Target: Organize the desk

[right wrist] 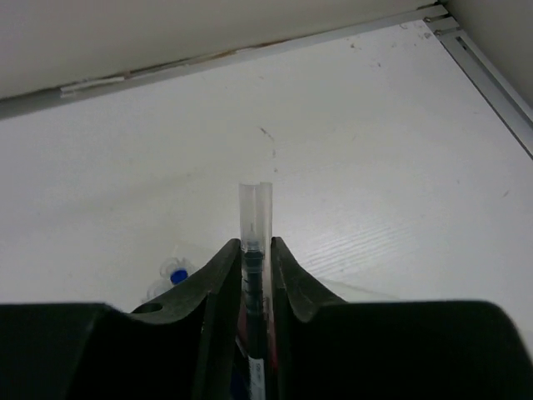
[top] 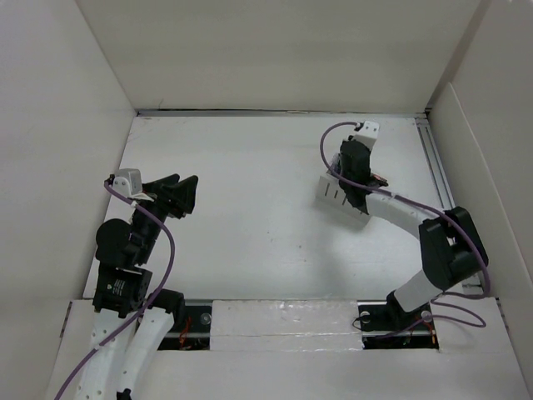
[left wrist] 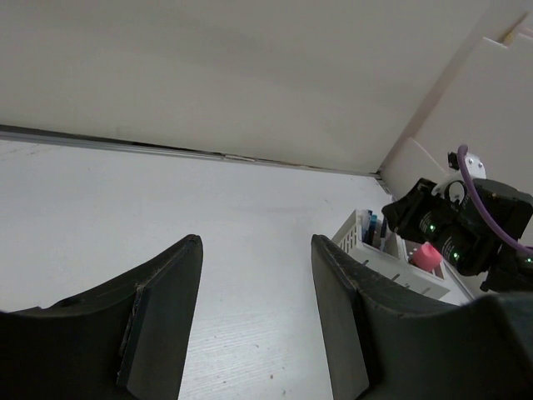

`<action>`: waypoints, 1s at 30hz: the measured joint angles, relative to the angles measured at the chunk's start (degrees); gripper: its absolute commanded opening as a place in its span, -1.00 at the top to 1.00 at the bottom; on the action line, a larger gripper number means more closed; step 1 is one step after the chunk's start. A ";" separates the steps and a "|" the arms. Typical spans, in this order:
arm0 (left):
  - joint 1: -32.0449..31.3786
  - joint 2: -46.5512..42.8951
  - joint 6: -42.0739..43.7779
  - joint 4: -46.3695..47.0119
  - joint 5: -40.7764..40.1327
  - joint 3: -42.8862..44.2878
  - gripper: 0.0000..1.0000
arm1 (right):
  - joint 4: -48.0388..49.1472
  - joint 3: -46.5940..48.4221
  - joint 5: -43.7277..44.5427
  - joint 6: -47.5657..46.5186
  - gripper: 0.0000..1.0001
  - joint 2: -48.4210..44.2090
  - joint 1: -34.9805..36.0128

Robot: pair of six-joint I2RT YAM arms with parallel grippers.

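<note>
The desk (top: 250, 167) is a flat white tabletop between tall white walls. My right gripper (top: 356, 171) hangs over a small white slotted organizer box (top: 337, 194) at the back right. In the right wrist view it (right wrist: 253, 243) is shut on a pen with a clear cap (right wrist: 255, 204), which stands upright between the fingers. My left gripper (top: 176, 194) is open and empty at the left, high over the desk. In the left wrist view its fingers (left wrist: 171, 292) stand wide apart with bare desk (left wrist: 125, 192) between them.
The organizer (left wrist: 366, 244) holds several pens and a pink block (left wrist: 427, 255). A blue-tipped clear pen cap (right wrist: 176, 275) shows beside the right fingers. A metal rail (top: 435, 162) runs along the desk's right edge. White walls close the back and sides.
</note>
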 measured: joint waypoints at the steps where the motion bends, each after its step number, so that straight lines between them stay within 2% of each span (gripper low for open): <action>1: 0.00 0.04 -0.02 0.00 0.00 0.00 -0.01 | 0.33 -1.27 0.68 0.11 0.38 -0.48 0.61; 2: 0.00 0.15 -0.02 0.00 0.02 0.00 -0.01 | 0.55 -2.47 1.11 0.24 0.31 -1.22 1.18; 3: 0.00 0.28 -0.02 0.02 0.04 0.00 -0.02 | 0.66 -3.96 1.40 0.39 0.13 -2.29 1.75; 6: 0.00 0.94 -0.02 0.00 -0.02 0.00 -0.02 | 0.46 -6.97 1.05 1.20 -0.24 -7.37 2.71; 10: 0.00 2.23 0.00 0.00 0.24 0.00 -0.16 | -2.25 -6.29 -1.97 2.97 -0.36 -14.49 3.08; 11: 0.00 2.58 0.00 -0.07 0.35 0.00 -0.25 | -3.28 -5.84 -2.64 3.58 -0.99 -15.93 3.21; 13: 0.00 3.34 0.07 -0.33 0.55 0.07 -0.35 | -5.70 -4.90 -4.61 4.66 -1.00 -19.10 3.76; 14: 0.00 3.76 0.04 -0.48 0.72 0.11 -0.50 | -6.95 -4.57 -5.86 5.14 -1.00 -20.63 4.33; 17: 0.00 4.48 0.04 -0.59 1.29 0.11 -0.59 | -10.71 -4.20 -11.58 6.32 -1.00 -24.90 7.39; 22: 0.00 4.90 -0.07 -0.46 2.27 0.11 -0.62 | -11.47 -7.93 -28.11 5.88 -1.00 -31.28 16.31; 25: 0.00 5.11 -0.26 -0.44 2.58 0.11 -0.62 | -11.67 -10.60 -37.27 5.51 -1.00 -31.87 20.57; 30: 0.00 5.20 -0.68 -0.20 3.19 0.11 -0.61 | -12.63 -14.97 -45.38 5.05 -1.00 -29.79 25.35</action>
